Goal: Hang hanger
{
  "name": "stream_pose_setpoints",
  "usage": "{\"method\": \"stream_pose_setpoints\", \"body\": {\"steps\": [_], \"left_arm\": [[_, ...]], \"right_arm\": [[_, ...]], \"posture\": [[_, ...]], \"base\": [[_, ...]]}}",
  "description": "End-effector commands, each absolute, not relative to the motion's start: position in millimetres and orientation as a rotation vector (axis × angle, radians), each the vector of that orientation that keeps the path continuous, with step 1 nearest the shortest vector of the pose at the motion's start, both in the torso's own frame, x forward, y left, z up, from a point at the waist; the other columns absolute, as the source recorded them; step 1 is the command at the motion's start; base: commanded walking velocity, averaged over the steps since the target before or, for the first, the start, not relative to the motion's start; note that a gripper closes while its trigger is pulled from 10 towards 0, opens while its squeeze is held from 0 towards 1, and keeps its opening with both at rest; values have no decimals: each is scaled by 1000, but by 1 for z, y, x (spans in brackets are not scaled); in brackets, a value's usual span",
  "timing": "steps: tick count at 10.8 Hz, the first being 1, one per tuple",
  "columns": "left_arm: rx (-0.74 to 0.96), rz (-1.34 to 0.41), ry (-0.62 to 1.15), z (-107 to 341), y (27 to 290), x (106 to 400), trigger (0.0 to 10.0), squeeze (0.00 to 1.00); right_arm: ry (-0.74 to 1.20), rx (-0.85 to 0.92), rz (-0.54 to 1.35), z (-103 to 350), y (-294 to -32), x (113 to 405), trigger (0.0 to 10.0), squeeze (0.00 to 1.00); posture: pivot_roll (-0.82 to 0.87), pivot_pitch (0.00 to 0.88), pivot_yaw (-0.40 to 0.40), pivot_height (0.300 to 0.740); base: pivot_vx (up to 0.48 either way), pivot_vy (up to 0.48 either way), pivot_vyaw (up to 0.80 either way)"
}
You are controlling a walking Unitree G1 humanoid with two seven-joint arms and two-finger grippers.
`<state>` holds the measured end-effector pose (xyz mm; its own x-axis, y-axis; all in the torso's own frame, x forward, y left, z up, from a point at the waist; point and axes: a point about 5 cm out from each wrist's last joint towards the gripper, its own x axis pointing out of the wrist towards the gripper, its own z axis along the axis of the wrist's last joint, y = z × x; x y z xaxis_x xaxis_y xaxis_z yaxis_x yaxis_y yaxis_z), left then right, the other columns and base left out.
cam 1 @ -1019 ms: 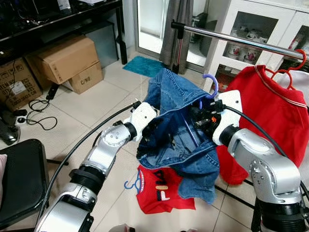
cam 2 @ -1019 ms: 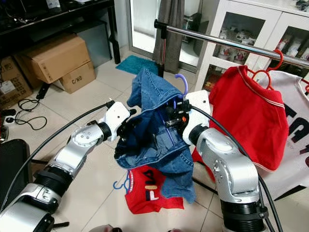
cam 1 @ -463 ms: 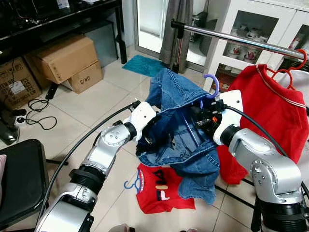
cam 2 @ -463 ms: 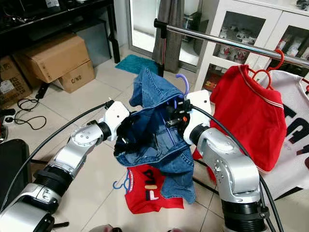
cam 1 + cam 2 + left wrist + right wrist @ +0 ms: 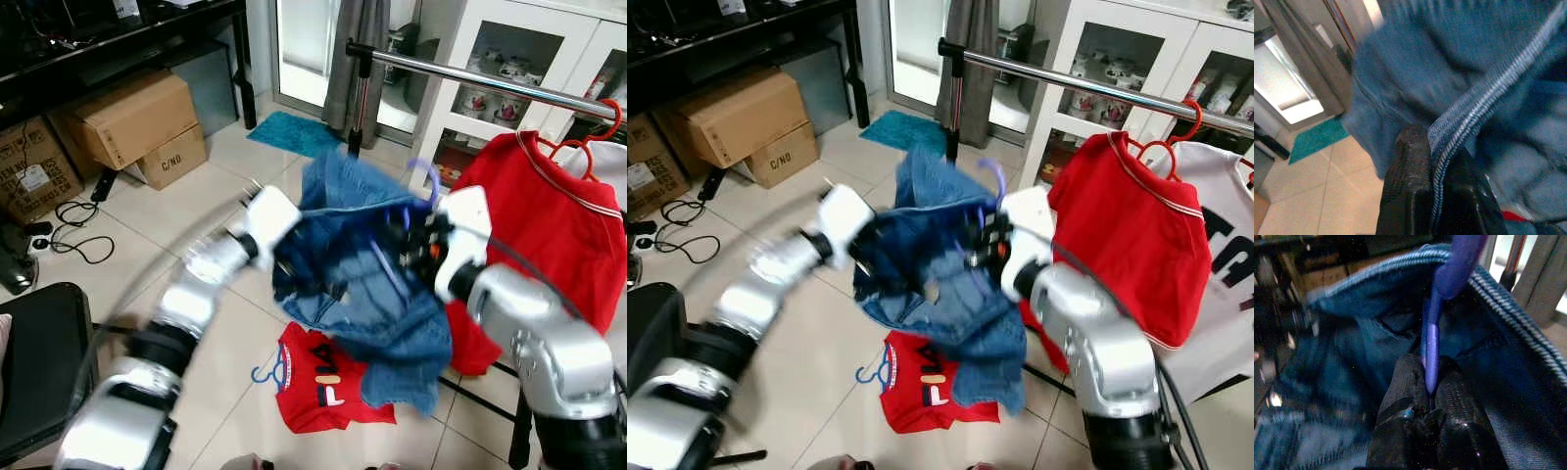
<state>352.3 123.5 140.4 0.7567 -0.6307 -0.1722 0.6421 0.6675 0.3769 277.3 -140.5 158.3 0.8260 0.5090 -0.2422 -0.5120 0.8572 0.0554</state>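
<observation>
While both arms blurred mid-frame in the head view, I saw the blue denim garment (image 5: 362,284) had swung left below the silver rail (image 5: 490,80). In the wrist views, the left gripper (image 5: 1432,181) pinched its hem and the right gripper (image 5: 1427,396) clamped the purple plastic hanger (image 5: 1437,318): not hung yet.

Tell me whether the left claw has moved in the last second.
Yes. The left claw, shut on the denim garment, has shifted toward the cardboard boxes, further from the red FILA shirt on the floor.
</observation>
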Motion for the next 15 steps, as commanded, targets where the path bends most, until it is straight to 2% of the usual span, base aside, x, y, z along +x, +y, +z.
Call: {"method": "stream_pose_setpoints", "body": {"steps": [1, 3, 5, 6, 7, 8, 10, 11, 12, 13, 15], "left_arm": [[407, -745, -41, 166, 123, 356, 0, 0], [386, -726, -144, 219, 141, 364, 0, 0], [478, -659, -199, 255, 159, 370, 0, 0], [555, -699, -144, 246, 154, 369, 0, 0], [574, -708, -114, 238, 153, 368, 0, 0], [601, -723, -56, 220, 151, 367, 0, 0], [667, -700, -12, 206, 155, 367, 0, 0], [678, -710, -34, 206, 146, 368, 0, 0], [662, -704, -64, 212, 139, 370, 0, 0], [653, -679, -91, 216, 138, 372, 0, 0], [687, -624, -108, 228, 154, 375, 0, 0]], "right_arm": [[281, -55, 592, 152, -137, 272, 0, 0], [360, -204, 738, 132, -134, 252, 0, 0], [387, -356, 849, 123, -133, 243, 0, 0], [250, -290, 828, 141, -123, 253, 0, 0], [198, -257, 808, 150, -122, 257, 0, 0], [113, -137, 747, 170, -124, 268, 0, 0], [111, -126, 750, 179, -125, 272, 0, 0], [149, -327, 803, 179, -114, 278, 0, 0], [134, -389, 847, 176, -103, 278, 0, 0], [110, -337, 874, 177, -95, 278, 0, 0], [230, -620, 954, 156, -107, 267, 0, 0]], "posture": [[-78, 0, 7, 740], [-72, 0, 10, 740], [-65, 0, 6, 740], [-65, 0, 6, 740], [-60, 0, 3, 740], [-61, 0, 5, 740], [-67, 0, 13, 740], [-66, 0, 11, 740], [-65, 0, 7, 740], [-56, 0, 0, 740], [-54, 0, 7, 740]], "base": [[0, 0, 0], [0, 0, 0], [0, 0, 0], [0, 0, 0], [0, 0, 0], [0, 0, 0], [0, 0, 0], [0, 0, 0], [0, 0, 0], [0, 0, 0], [0, 0, 0]]}}
